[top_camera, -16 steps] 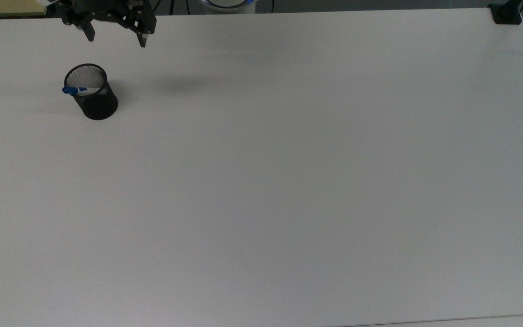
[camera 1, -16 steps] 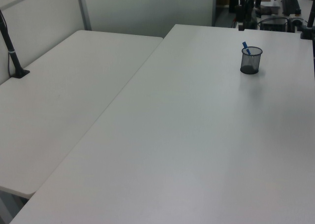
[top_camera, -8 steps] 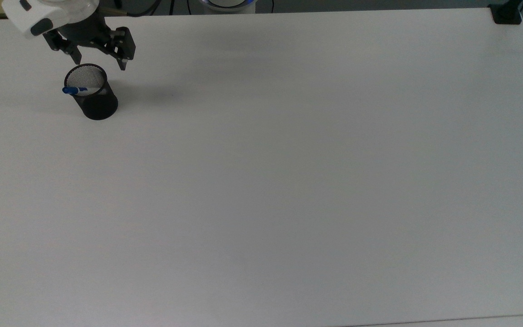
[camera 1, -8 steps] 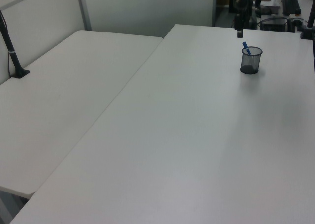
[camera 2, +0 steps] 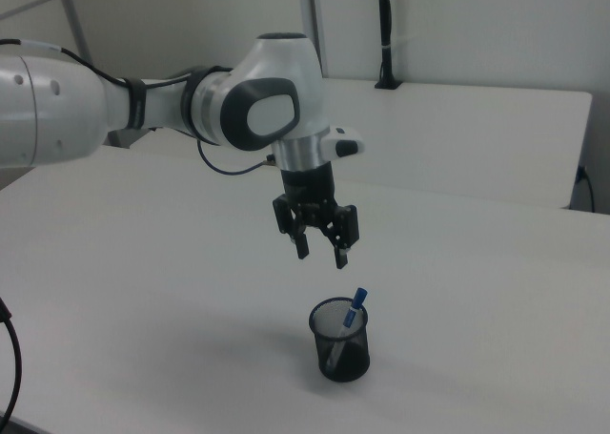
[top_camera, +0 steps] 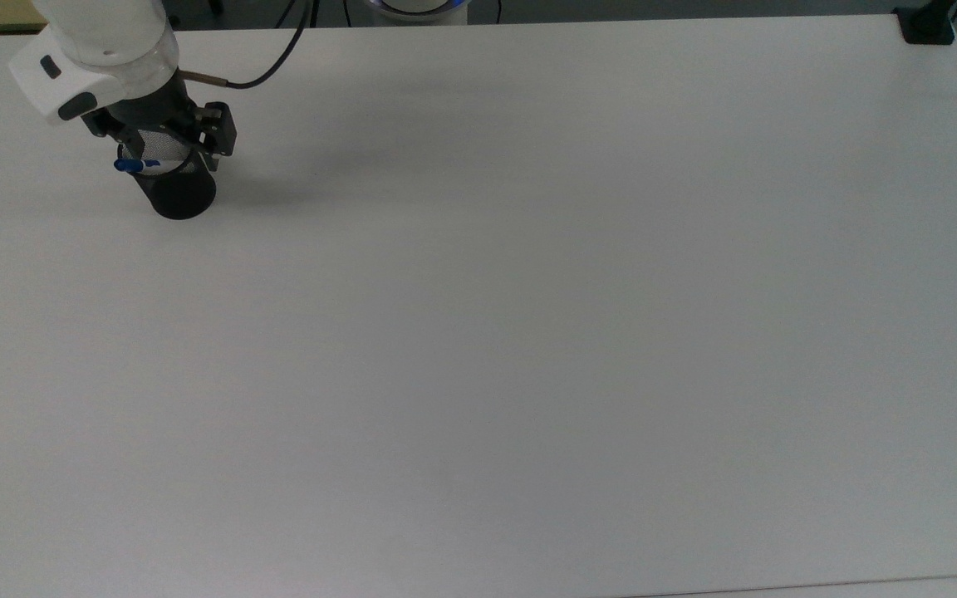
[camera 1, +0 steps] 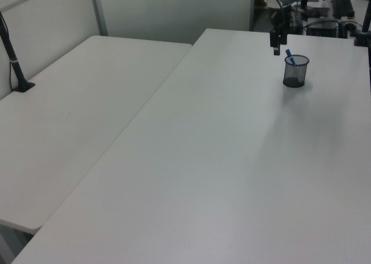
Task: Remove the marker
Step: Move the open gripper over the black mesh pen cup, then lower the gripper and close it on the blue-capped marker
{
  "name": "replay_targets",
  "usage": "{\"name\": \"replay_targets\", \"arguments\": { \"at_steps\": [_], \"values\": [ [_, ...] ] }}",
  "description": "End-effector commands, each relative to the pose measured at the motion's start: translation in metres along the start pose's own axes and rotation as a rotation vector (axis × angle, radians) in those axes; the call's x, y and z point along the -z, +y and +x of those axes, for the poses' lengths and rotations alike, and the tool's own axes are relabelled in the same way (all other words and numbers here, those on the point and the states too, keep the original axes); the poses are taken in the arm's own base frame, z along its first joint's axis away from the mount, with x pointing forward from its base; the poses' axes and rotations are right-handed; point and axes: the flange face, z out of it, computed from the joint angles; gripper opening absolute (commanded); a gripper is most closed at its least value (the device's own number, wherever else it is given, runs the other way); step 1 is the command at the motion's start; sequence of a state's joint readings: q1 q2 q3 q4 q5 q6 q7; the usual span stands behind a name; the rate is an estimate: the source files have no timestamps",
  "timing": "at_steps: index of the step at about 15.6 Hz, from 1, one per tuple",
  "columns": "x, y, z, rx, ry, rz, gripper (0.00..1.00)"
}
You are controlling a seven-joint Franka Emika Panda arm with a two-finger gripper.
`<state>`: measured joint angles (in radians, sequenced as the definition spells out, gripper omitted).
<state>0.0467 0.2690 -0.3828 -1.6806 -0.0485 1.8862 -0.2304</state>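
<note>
Claw: we see the gripper [camera 2: 322,253] hanging above the mesh cup [camera 2: 341,342], its two fingers spread wide with nothing between them, pointing down.

Claw's place: in the right view it sits above the cup and a little toward the right view's left; in the top view the gripper [top_camera: 171,159] overlaps the cup's mouth.

Marker: the marker [camera 2: 350,320] stands inside the cup, leaning, with its blue cap poking above the rim toward the right view's right. In the top view the blue cap [top_camera: 131,165] juts past the rim on the top view's left.

Cup: black mesh, upright on the white table [top_camera: 528,332], near the top view's upper left corner.

How it will handle: we judge the marker light, stiff and smooth, so it should slide out freely but could slip or pivot in a loose pinch.

Where to take hold: we would close on the exposed capped end above the rim, since the barrel below is walled in by mesh.

Risk: we think the light cup could tip or drag if a finger catches the rim or the marker is pulled sideways; a pull along its lean looks safest.
</note>
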Motion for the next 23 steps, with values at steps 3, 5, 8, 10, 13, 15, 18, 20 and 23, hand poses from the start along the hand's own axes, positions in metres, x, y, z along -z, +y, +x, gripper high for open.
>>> {"name": "replay_targets", "arguments": {
  "at_steps": [3,5,8,10,13,15,18,20,23],
  "values": [
    [-0.017,0.047,-0.006,0.021,0.012,-0.029,0.71],
    [-0.018,0.053,-0.009,0.027,0.007,-0.03,0.69],
    [-0.036,0.054,-0.009,0.038,-0.022,-0.029,0.68],
    [-0.043,0.052,-0.004,0.039,-0.011,-0.034,0.66],
    [-0.052,0.05,0.001,0.027,-0.009,-0.027,0.63],
    [-0.052,0.049,0.002,0.022,0.003,-0.023,0.56],
    [-0.052,0.05,0.003,0.019,0.006,-0.017,0.45],
    [-0.05,0.05,0.003,0.021,0.008,-0.016,0.34],
    [-0.046,0.054,0.001,0.015,0.014,-0.015,0.22]
  ]
}}
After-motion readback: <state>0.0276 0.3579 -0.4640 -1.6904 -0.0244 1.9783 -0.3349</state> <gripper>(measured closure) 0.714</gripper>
